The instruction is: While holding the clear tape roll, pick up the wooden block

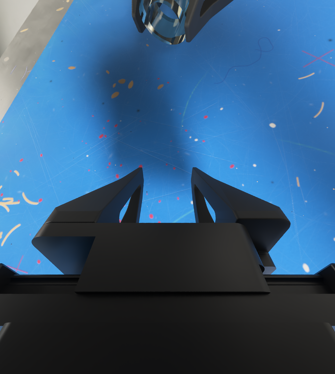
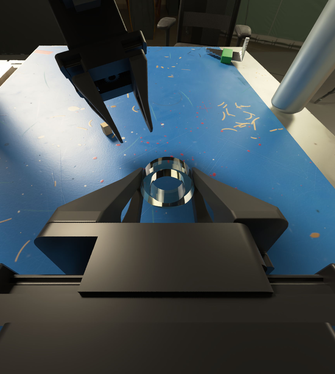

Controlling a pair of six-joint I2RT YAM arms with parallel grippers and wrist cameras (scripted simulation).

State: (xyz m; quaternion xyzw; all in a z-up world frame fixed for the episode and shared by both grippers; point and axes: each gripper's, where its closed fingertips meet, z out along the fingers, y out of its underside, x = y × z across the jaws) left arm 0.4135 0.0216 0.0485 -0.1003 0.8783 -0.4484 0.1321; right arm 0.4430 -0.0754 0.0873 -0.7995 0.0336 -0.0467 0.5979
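Two grippers in play, and only one has anything in it. My right gripper (image 2: 167, 169) is clamped on the clear tape roll (image 2: 167, 182), fingers pressing its sides at centre frame of the right wrist view, the roll's open bore facing back toward the camera. I judge it is lifted off the blue mat (image 2: 243, 182).

The left gripper (image 2: 137, 136) hangs fingers-down in the upper left of that same view, jaws parted and empty. In its own wrist view the left gripper (image 1: 167, 168) shows only bare mat between the fingers, with the tape roll (image 1: 165, 22) at the top edge.

Now the relation that matters: the wooden block (image 2: 106, 128) sits on the mat just left of the left gripper's nearer fingertip, outside the gap, not between the fingers. It is absent from the left wrist view. The left arm is clearly the nearer one.

The block is small and nearly cubic, with no long axis I can make out; one corner edge points toward the camera. I would call for a sideways shift before closing.
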